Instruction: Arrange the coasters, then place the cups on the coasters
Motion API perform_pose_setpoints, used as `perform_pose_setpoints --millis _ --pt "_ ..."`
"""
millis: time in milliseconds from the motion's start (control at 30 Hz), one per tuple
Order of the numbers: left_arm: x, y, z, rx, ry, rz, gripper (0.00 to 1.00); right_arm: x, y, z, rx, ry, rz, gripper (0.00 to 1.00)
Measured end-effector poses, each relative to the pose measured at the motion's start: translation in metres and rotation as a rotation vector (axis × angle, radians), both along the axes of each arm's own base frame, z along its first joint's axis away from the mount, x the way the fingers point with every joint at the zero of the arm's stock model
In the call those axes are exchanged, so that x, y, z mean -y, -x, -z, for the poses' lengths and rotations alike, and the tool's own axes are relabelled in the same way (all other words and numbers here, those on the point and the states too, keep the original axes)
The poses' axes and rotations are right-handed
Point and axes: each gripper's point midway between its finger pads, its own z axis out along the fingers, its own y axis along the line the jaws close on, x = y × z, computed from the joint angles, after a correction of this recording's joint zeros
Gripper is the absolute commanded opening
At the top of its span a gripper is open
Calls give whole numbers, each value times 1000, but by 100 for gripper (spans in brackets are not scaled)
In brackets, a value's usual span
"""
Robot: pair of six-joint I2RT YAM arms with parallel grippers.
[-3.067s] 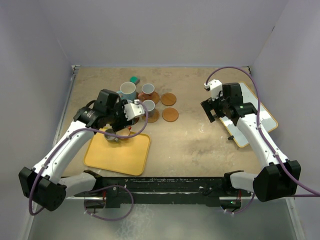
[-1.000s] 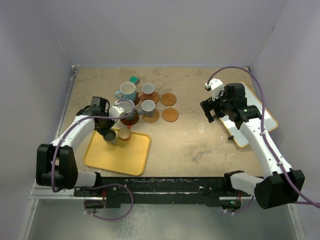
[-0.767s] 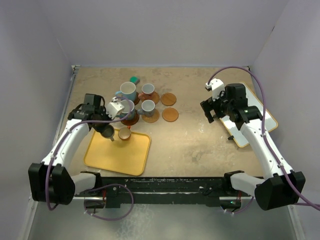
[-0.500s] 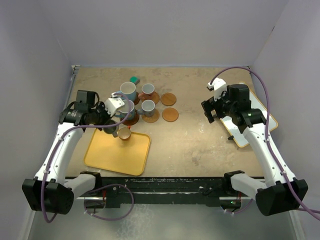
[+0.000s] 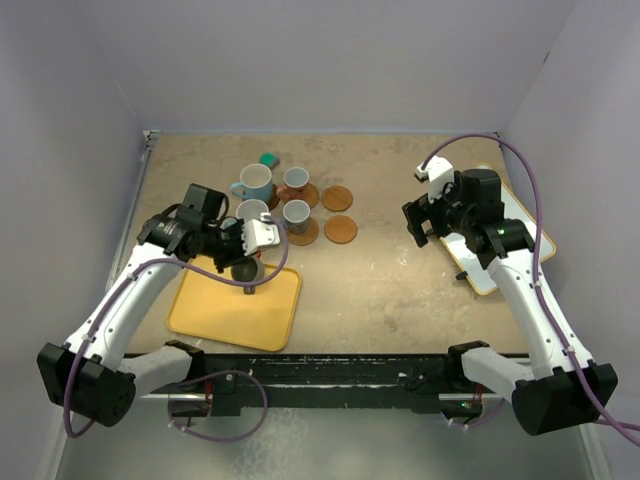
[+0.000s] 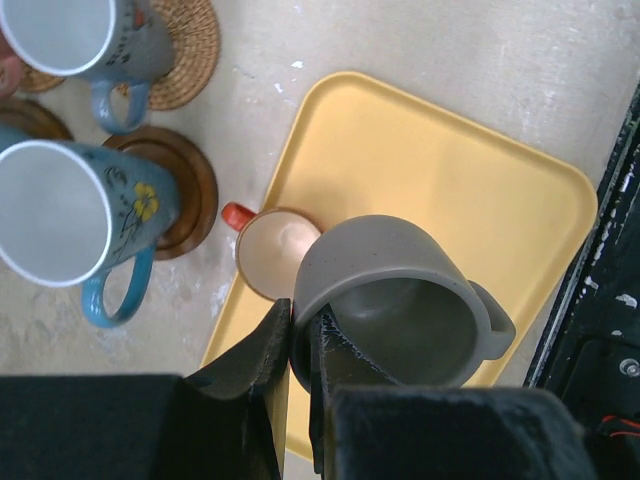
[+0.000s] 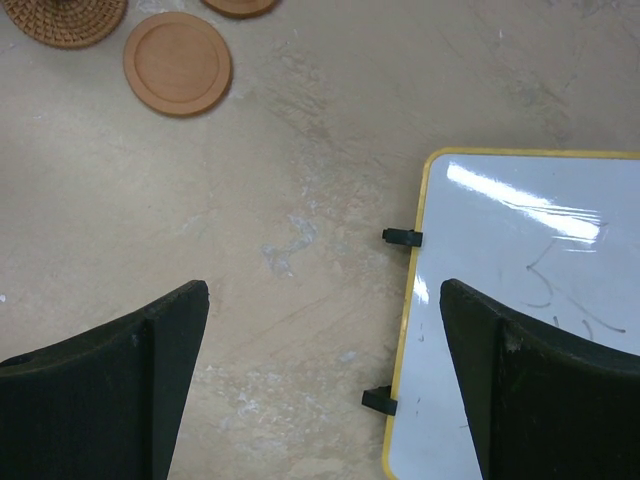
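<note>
The grey-olive cup (image 6: 400,300), standing a second ago on the yellow tray (image 6: 450,170) beside the orange cup (image 6: 275,250), now hangs above it, its rim clenched in the left pincer (image 6: 303,322), ready for a bare coaster (image 5: 340,230), while the right pincer (image 7: 322,290) waits released.

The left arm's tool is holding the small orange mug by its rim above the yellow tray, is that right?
Not quite. The left tool pinches the rim of the small grey ceramic mug, not the orange one; the small orange mug sits on the yellow plastic tray below it. The left wrist view shows this.
</note>
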Motion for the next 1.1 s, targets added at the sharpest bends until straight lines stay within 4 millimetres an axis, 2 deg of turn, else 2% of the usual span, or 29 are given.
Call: perform_pose_setpoints --millis 167,500,667,767,867,1100 --pt "15 4 18 -46 -32 125 3 0 0 -1 4 -2 1 100" --pt "44 14 70 -152 -140 391 3 1 0 -1 4 1 4 100" --pt "56 14 86 -178 -167 467 3 1 0 -1 4 1 5 100" --pt "68 11 89 -173 -177 513 3 1 0 -1 4 2 6 100" --pt "89 6 86 -146 -194 582 3 2 -1 -1 4 5 11 100" --pt "153 -10 90 -105 -240 755 3 5 -5 4 -8 20 32 100"
